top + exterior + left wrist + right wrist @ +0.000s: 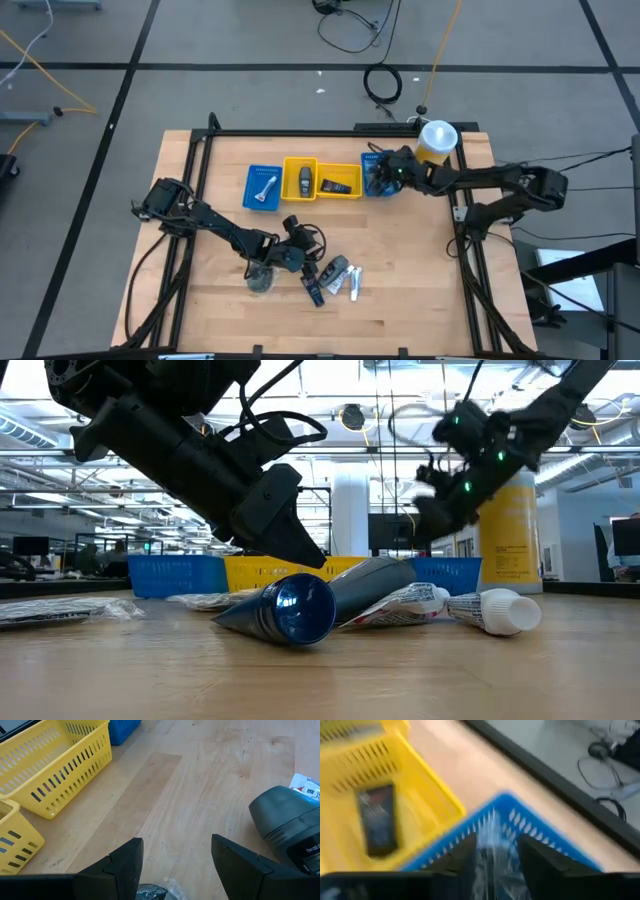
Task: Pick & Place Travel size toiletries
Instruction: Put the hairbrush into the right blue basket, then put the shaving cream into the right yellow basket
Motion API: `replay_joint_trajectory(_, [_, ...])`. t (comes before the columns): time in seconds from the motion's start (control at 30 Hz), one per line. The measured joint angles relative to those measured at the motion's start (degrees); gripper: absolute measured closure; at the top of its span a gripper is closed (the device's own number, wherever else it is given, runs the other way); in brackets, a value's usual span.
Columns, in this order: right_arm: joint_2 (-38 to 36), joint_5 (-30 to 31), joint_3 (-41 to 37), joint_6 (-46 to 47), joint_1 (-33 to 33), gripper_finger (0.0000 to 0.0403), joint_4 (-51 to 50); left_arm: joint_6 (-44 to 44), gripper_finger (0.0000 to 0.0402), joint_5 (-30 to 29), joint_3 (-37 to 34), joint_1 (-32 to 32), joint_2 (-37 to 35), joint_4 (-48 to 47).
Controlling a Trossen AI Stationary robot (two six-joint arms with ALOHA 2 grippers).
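Observation:
My left gripper [298,238] [175,855] is open, low over bare wood, touching nothing. A disc in clear wrap [260,279] [156,892] lies just behind its fingertips. A dark tube with a blue cap [290,606] [285,820] lies beside it in a loose pile with white-silver tubes [345,278] [495,610]. My right gripper [385,172] [494,855] is over the right-hand blue tray [376,180] [520,815], opening to release a clear-wrapped item [492,847]. A black packet [377,820] lies in a yellow tray [340,183]. My right gripper is letting go of the clear-wrapped item [492,862], coming slanting down from the table's right side. The item is being let go into the blue tray. The blur hides which part of it the fingers are letting go of.
Several trays stand in a row at the far side: blue [262,187], yellow [300,178], yellow, blue. A tall yellow bottle with a white cap [437,140] [510,530] stands to the right of the right-hand blue tray. Black frame rails border the table.

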Motion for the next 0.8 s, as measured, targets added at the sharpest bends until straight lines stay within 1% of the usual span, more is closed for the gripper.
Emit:
replay_joint_trajectory(0.03, [-1.4,-1.0,0.6,0.1,0.5,0.0247,-0.8,0.0,0.0170,0.0,0.0,0.0,0.0,0.0])
replay_joint_trajectory(0.07, [-2.7,-3.4,1.1,0.0,1.2,0.0234,-1.2,0.0,0.0170,0.0,0.0,0.0,0.0,0.0])
replay_joint_trajectory(0.17, [-6.5,-13.9,1.4,-0.4,4.6,0.0207,0.4,0.0,0.0170,0.0,0.0,-0.3,-0.3,-0.9])
replay_joint_trajectory(0.23, [-7.9,-19.2,1.5,-0.5,8.1,0.0198,1.4,0.0,0.0170,0.0,0.0,-0.7,-1.4,-3.1])
replay_joint_trajectory(0.3, [-8.2,-22.0,1.5,-0.7,12.2,0.0194,1.5,-0.3,0.0170,0.0,0.0,-1.1,-3.2,-6.1])
replay_joint_trajectory(0.37, [-7.5,-22.2,1.5,-1.2,17.0,0.0193,2.0,-0.8,0.0170,0.2,0.0,-1.7,-5.5,-10.5])
replay_joint_trajectory(0.43, [-5.5,-21.7,1.5,-1.5,21.6,0.0193,4.2,-0.5,0.0170,2.2,0.0,-2.5,-7.7,-13.9])
replay_joint_trajectory(0.47, [-4.4,-21.4,1.5,-1.5,23.6,0.0193,5.1,0.3,0.0170,3.8,0.0,-3.2,-8.8,-16.0])
replay_joint_trajectory(0.5, [-3.1,-20.7,1.5,-1.6,25.6,0.0194,6.3,1.4,0.0170,7.0,-0.1,-3.9,-9.3,-16.1])
replay_joint_trajectory(0.57, [-1.0,-20.6,1.5,-1.9,28.5,0.0198,8.3,4.1,0.0170,14.2,0.1,-5.4,-9.2,-14.2])
replay_joint_trajectory(0.6, [-0.1,-20.6,1.5,-2.1,29.7,0.0200,9.0,5.5,0.0170,16.9,0.0,-6.2,-9.0,-14.1])
replay_joint_trajectory(0.67, [1.4,-20.6,1.5,-2.9,31.7,0.0204,10.1,8.2,0.0170,20.6,0.0,-7.7,-7.0,-11.1])
replay_joint_trajectory(0.77, [2.6,-20.6,1.4,-4.2,34.0,0.0209,11.0,11.1,0.0169,21.1,-0.1,-9.6,-3.6,-9.0])
replay_joint_trajectory(0.8, [2.7,-20.5,1.5,-4.7,34.6,0.0210,11.2,12.1,0.0170,21.0,-0.1,-9.9,-2.3,-6.4])
